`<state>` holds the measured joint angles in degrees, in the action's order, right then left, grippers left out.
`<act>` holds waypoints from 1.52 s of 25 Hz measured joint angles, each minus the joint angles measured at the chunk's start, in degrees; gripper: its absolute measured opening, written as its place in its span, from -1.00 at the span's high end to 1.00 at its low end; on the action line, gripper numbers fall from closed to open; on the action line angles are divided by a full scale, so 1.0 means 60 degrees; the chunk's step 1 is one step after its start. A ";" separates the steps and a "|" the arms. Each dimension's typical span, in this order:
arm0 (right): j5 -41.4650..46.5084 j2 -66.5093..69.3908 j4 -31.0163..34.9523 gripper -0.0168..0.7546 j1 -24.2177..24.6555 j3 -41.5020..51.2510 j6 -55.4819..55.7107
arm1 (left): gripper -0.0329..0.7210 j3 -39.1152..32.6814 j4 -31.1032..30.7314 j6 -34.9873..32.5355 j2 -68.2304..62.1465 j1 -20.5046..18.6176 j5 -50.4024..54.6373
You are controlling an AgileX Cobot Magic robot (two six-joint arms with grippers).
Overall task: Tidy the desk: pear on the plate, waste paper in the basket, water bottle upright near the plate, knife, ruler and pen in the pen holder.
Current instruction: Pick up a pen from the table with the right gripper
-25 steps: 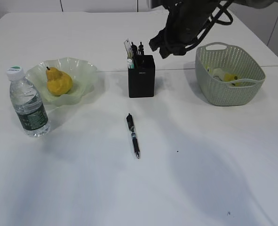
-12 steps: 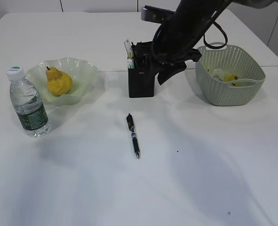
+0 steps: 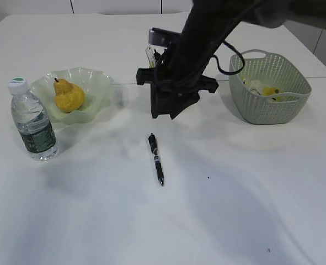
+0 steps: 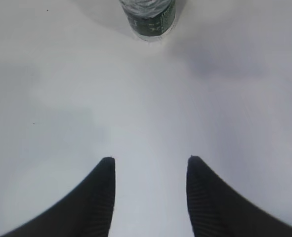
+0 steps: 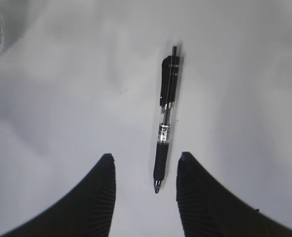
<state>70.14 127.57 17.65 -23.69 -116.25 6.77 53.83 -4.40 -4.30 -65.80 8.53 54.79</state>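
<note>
White desk (image 3: 234,210) carries the pen (image 3: 156,158) lying flat near the middle. Above it hangs the right gripper (image 5: 143,170), jaws spread, holding nothing. Behind stands the pen holder (image 3: 161,105). The left gripper (image 4: 150,170) is also spread, empty.

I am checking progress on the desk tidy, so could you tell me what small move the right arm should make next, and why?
Probably lower the right gripper onto the pen: its jaws stand open and empty above it, and the pen is the only item lying loose on the desk.
</note>
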 joint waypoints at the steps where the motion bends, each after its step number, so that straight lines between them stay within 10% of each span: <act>1: 0.0004 0.0074 -0.0160 0.09 -0.0134 0.0000 0.0121 | 0.04 0.0000 0.0000 0.0000 0.0000 0.0000 -0.0001; 38: -0.1584 0.1101 -0.1428 0.09 -0.0428 0.0000 0.0804 | 0.04 0.0000 0.0016 0.0000 0.0000 0.0000 0.0199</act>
<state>60.64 134.17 9.08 -26.26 -116.25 11.60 53.83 -4.31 -4.30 -65.80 8.53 55.99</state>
